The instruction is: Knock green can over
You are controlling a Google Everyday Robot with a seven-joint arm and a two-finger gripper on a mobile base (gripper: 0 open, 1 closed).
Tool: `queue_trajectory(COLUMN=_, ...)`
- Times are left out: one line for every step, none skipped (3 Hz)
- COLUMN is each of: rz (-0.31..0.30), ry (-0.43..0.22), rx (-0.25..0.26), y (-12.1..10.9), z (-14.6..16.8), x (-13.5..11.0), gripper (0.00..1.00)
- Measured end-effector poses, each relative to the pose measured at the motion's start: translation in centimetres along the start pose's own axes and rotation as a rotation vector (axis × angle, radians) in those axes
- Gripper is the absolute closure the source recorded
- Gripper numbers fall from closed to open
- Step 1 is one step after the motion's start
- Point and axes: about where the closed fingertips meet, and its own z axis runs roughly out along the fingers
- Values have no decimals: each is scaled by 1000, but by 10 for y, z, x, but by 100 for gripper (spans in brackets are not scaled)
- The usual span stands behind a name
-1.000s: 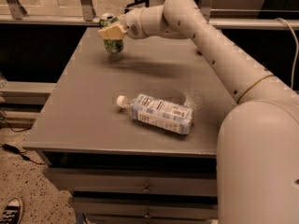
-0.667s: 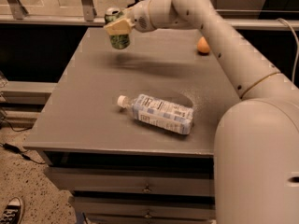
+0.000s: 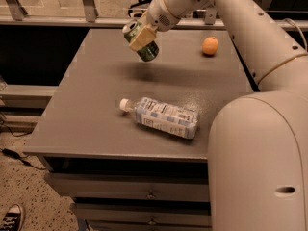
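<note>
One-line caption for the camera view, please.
Hand grips the tilted green can above the table, far side; plastic bottle lies flat; orange farther back.

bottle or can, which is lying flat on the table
The clear plastic bottle, flat on the table; the green can is tilted in the gripper above it.

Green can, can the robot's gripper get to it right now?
Probably yes: the gripper is right on the green can, shut around it and holding it tilted above the table. Nothing stands between them.
</note>
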Motion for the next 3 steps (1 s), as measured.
queue_trajectory(rz=-131, ry=287, rx=-131, y=40, z=9, x=23, gripper=98)
queue_trajectory(rz=-202, ry=410, rx=-181, y=53, z=23, x=25, gripper=76)
queue_trajectory(rz=-267, ry=477, rx=-219, y=63, z=40, x=20, gripper=53)
